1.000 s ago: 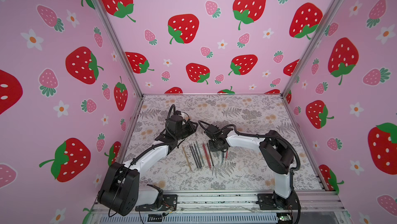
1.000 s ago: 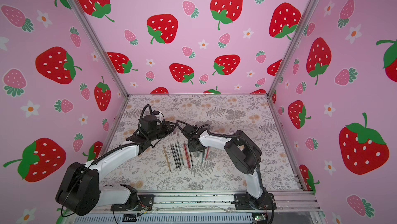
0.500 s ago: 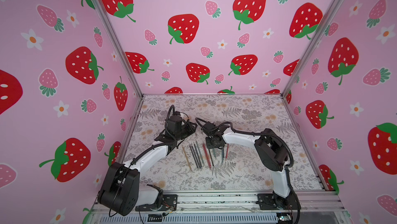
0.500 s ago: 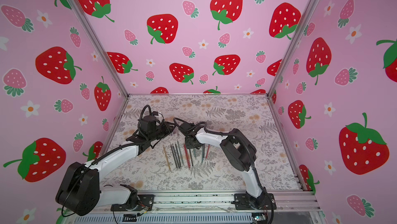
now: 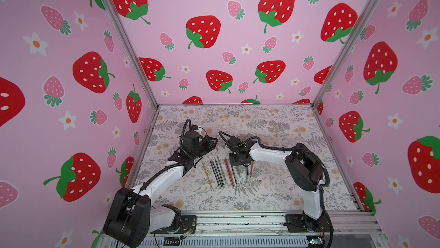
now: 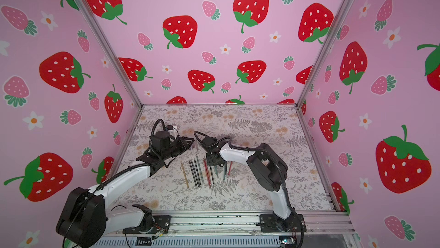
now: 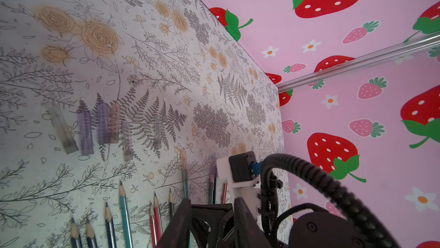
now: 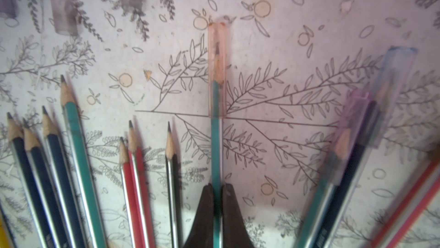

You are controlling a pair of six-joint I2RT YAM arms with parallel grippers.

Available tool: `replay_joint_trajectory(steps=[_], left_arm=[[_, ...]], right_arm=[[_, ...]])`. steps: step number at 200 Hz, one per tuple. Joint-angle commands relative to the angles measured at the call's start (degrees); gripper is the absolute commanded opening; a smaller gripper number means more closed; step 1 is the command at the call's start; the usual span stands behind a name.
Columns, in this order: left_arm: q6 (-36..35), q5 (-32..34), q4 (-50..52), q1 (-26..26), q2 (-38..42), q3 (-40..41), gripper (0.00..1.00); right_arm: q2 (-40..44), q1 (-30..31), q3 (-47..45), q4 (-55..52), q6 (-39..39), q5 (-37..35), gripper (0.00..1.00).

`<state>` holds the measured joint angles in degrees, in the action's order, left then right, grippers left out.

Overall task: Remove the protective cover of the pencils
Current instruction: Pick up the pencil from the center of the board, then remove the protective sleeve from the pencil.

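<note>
Right jaws closed onto teal pencil [image 8: 216, 139] | pink cap [image 8: 217, 68] on | left jaws unclear

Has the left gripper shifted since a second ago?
No. The left gripper sits where it did, just beyond the far end of the gold pencil, in both top views.

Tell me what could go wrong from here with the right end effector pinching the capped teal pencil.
The right end effector grips the teal pencil well back from its pink cap, so the shaft may pivot or slip when the cap is pulled. The black pencil lies close beside the fingers; lifting could drag it. The left end effector, not yet at the cap, might knock neighbouring pencils on approach.
</note>
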<state>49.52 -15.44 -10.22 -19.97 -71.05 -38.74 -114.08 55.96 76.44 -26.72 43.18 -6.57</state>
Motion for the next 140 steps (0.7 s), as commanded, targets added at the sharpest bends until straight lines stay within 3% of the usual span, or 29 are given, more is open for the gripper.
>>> replay_joint_trajectory(steps=[1, 102, 140], left_arm=[[-0.5, 0.5, -2.5, 0.3, 1.6, 0.6, 0.36], [0.9, -4.5, -4.8, 0.1, -1.9, -0.1, 0.37], [1.6, -6.1, -6.9, -1.4, -7.7, -1.9, 0.45]], right_arm=[[2.5, 0.1, -2.9, -2.2, -1.2, -0.2, 0.00], [14.6, 2.2, -11.8, 7.1, -3.7, -1.1, 0.00], [18.4, 3.1, -14.9, 11.2, -4.5, -0.5, 0.00]])
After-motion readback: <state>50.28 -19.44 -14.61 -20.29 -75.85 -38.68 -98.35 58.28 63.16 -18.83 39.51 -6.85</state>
